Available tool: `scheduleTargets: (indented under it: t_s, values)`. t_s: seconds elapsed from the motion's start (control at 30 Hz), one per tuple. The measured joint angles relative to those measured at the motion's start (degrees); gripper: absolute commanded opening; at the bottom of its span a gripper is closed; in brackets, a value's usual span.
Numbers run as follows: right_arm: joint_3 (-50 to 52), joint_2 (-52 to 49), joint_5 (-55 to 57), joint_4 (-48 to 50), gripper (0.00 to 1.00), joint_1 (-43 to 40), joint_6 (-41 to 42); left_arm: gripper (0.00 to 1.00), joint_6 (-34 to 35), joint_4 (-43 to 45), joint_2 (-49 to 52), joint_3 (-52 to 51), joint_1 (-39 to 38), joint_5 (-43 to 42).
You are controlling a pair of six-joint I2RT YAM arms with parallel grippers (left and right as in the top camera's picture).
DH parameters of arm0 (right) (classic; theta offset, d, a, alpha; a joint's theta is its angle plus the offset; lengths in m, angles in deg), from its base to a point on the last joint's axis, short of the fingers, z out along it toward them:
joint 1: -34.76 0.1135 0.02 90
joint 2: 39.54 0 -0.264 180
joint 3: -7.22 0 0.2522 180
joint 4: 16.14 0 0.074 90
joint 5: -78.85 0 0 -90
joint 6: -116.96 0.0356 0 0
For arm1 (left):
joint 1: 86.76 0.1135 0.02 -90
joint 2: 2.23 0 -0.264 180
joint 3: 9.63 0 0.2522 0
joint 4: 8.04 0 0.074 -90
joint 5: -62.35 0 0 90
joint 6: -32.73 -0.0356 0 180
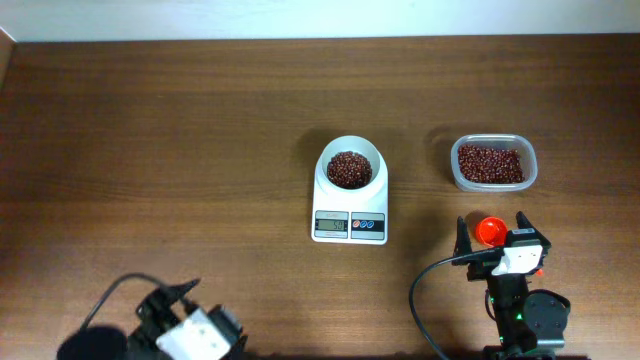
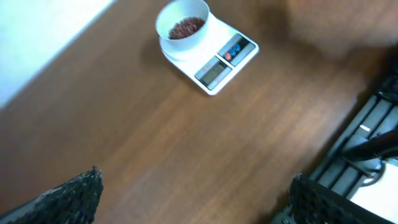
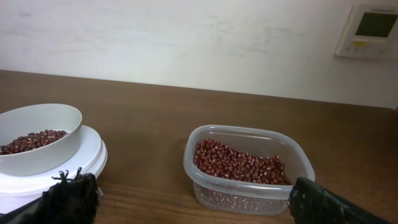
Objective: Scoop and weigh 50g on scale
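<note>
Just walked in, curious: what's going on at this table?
Two robot arms are weighing beans. The bowl on the scale already holds some, and more sit in a tub beside it. The right gripper is open well above a red scoop; the left gripper is open and empty, back from the scale.

Our arms sit at the tabletop's near edge, left gripper (image 1: 165, 298) and right gripper (image 1: 490, 231) both with jaws spread wide.
</note>
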Motion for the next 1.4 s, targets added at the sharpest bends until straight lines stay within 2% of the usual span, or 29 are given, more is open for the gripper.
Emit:
scheduleTargets:
  t_s: [0.33, 0.57, 0.83, 1.23, 1.4]
  values:
    - [0.02, 0.0, 0.0, 0.0, 0.99, 0.0, 0.02, 0.99, 0.02, 1.03, -10.82, -2.89, 0.5, 1.05]
    - [0.04, 0.0, 0.0, 0.02, 0.99, 0.0, 0.0, 0.99, -0.02, 0.81, -17.0, -2.89, 8.33, 0.92]
    - [0.04, 0.02, 0.0, 0.02, 0.99, 0.0, 0.04, 0.99, -8.07, -3.32, -21.38, -2.86, 10.14, -4.48]
    - [0.04, 0.04, -0.02, 0.02, 0.99, 0.0, 0.0, 0.99, -13.27, -6.6, -26.16, -1.75, 10.12, -7.54]
    - [0.04, 0.04, 0.0, 0.02, 0.99, 0.0, 0.0, 0.99, -14.32, -3.98, -26.27, -1.7, 10.14, -8.13]
